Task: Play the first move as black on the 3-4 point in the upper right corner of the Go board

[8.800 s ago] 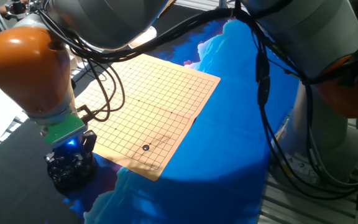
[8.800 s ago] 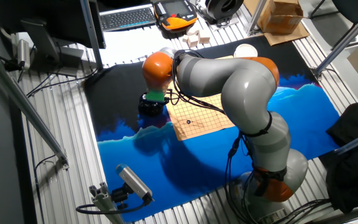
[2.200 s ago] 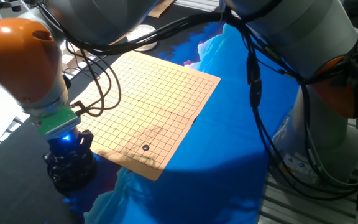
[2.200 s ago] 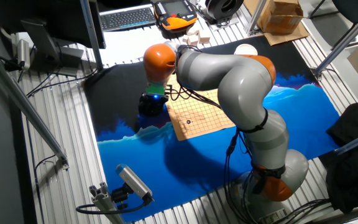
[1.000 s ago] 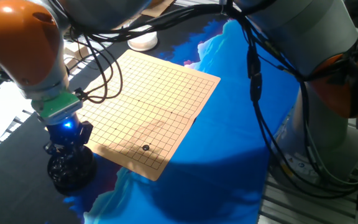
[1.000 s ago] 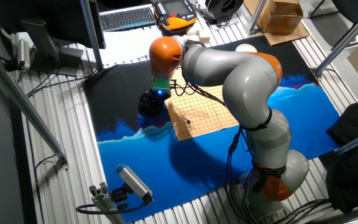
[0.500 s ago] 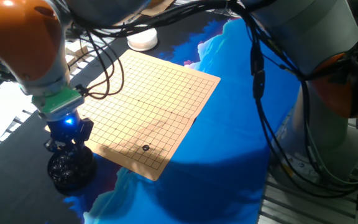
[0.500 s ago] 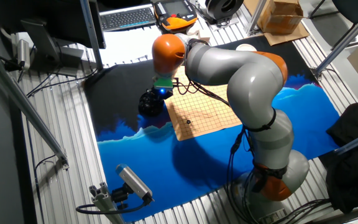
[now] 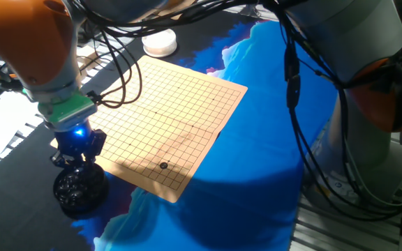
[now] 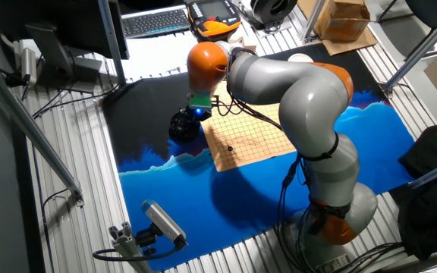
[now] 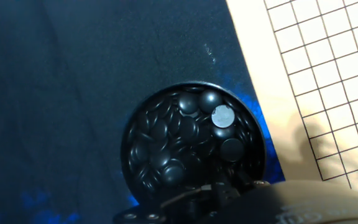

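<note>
— What step are you on?

— The pick-up, I'd say. My arm (image 9: 26,42), grey shell with an orange joint, reaches over the left of the table. The blue cloth (image 9: 257,160) is flat and smooth. On it lies the board (image 9: 180,104): flat, pale wood, ruled in a fine black grid.

— And the bowl?

— Just off the board's near-left edge. The bowl (image 9: 79,195) is round, black and shiny, on dark cloth. The gripper (image 9: 75,155) hovers right above it. In the hand view only its dark base shows at the bottom edge, but the fingers are nearly closed. I can't tell whether they've got anything.

— Where's the stone?

— The black stones (image 11: 185,134) are heaped in the bowl, small, smooth and glossy, one catching the light. I also see a dark dot (image 9: 163,165) on the grid near the board's near corner. It looks like a stone, but it's too small to be sure.

— Next move?

— If a stone's in hand, I carry it right, over the board, and set it on a crossing. They're slick and rounded, so I'd go gently. There's a white dish (image 9: 160,44) beyond the board's far edge, well out of the way.
</note>
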Action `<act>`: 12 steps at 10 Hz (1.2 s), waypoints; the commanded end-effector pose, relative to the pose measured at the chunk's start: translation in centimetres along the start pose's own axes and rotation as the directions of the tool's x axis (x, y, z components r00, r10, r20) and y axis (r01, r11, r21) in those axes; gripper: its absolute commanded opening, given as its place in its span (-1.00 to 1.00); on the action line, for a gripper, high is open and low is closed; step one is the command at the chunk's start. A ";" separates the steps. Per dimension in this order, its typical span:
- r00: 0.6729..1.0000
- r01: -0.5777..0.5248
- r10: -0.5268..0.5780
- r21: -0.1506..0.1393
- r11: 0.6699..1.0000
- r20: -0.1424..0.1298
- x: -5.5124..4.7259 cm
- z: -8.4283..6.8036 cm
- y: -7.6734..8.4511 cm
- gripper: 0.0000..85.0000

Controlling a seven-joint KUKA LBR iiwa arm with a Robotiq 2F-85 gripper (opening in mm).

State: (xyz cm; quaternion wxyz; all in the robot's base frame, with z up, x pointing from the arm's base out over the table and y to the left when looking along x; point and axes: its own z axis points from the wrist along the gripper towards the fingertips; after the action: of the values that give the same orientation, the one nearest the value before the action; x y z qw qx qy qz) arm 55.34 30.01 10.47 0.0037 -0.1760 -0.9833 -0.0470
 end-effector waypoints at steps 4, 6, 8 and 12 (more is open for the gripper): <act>0.999 -0.036 0.036 0.021 0.999 0.004 0.0 0.0 0.0 -0.60; 0.999 -0.045 0.045 0.025 0.999 -0.001 0.0 0.0 0.0 -0.60; 0.998 -0.067 0.067 0.029 0.997 0.000 0.0 0.0 0.0 -0.20; 0.997 -0.078 0.078 0.028 0.997 0.009 0.0 0.0 0.0 -0.20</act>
State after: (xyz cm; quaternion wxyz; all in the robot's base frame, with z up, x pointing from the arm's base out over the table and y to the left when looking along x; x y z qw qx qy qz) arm 55.34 30.02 10.46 0.0036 -0.2143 -0.9762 -0.0340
